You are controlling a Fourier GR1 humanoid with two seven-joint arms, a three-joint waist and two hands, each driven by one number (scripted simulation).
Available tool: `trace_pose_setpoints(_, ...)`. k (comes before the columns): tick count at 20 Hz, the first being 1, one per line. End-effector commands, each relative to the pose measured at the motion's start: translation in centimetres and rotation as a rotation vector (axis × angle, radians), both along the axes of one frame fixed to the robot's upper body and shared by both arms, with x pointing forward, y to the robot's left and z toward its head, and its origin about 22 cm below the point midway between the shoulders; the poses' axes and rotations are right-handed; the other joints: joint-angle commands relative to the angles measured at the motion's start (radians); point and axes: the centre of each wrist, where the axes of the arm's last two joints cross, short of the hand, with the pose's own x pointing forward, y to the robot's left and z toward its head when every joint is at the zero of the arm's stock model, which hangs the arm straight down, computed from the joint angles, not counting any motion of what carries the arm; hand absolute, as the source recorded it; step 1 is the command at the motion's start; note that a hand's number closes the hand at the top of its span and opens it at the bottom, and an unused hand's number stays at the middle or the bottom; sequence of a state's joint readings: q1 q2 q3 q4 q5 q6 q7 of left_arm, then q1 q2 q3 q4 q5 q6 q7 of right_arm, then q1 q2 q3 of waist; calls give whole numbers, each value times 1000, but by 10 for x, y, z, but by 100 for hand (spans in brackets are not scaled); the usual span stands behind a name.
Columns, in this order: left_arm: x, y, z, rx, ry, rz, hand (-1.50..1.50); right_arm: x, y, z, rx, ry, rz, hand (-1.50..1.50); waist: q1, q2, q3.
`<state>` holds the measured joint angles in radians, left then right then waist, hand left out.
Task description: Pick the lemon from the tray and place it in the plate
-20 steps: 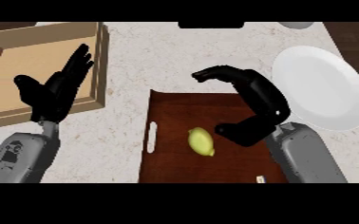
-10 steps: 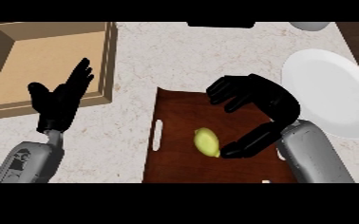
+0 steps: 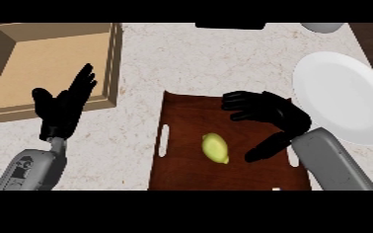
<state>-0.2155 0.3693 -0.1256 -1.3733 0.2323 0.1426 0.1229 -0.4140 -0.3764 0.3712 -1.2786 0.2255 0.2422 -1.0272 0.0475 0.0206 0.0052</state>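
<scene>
The small yellow oval lemon [image 3: 215, 147] lies on the dark brown wooden tray [image 3: 189, 177], near the tray's middle and a little toward its left side. Its long axis runs roughly from the view's upper left to lower right, close to the tray's near-far direction, with a slight tilt.

The black right hand [image 3: 271, 117] hangs over the tray's right half. Its fingers [image 3: 244, 103] spread wide and reach toward the left above the lemon's far side; the thumb [image 3: 264, 148] points down-left and ends just beside the lemon's right flank. The hand is open wide and holds nothing. No contact with the lemon is visible.

The governing relation: the lemon lies to the left of the right palm, in the gap between thumb and fingers but nearer the thumb. The right hand is by far the nearer hand. A closing motion across the lemon's short axis probably suits this layout, provided the hand first shifts left and lowers.

The black left hand [image 3: 62, 106] rests open, fingers up, near the view's left edge, beside the tan wooden box [image 3: 114, 64], well apart from the tray.

The round white plate [image 3: 339, 96] lies at the tray's right, just beyond the right forearm [image 3: 328, 160].
</scene>
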Motion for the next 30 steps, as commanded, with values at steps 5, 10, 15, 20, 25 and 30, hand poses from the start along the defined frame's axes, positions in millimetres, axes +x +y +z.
trace_pose_setpoints(5,-4,-1,-7,13,22,13,0,-1,-16,-37,-70,-174,174,-150,-26,-14,-3)
trace_pose_setpoints(10,1,-10,-1,-4,8,37,0,1,3,-43,-266,-223,163,-150,-33,-18,-4)
trace_pose_setpoints(15,-14,7,-20,-2,19,39,0,7,9,-43,-343,-332,59,-150,-35,-19,-5)
trace_pose_setpoints(20,1,5,-9,9,7,40,0,0,26,-53,-418,-357,8,-150,-44,-20,-5)
trace_pose_setpoints(25,0,13,-9,6,17,37,0,-2,28,-54,-511,-411,0,-150,-47,-20,-5)
trace_pose_setpoints(30,6,7,-15,0,23,38,0,-3,42,-64,-533,-407,-12,-150,-47,-20,-5)
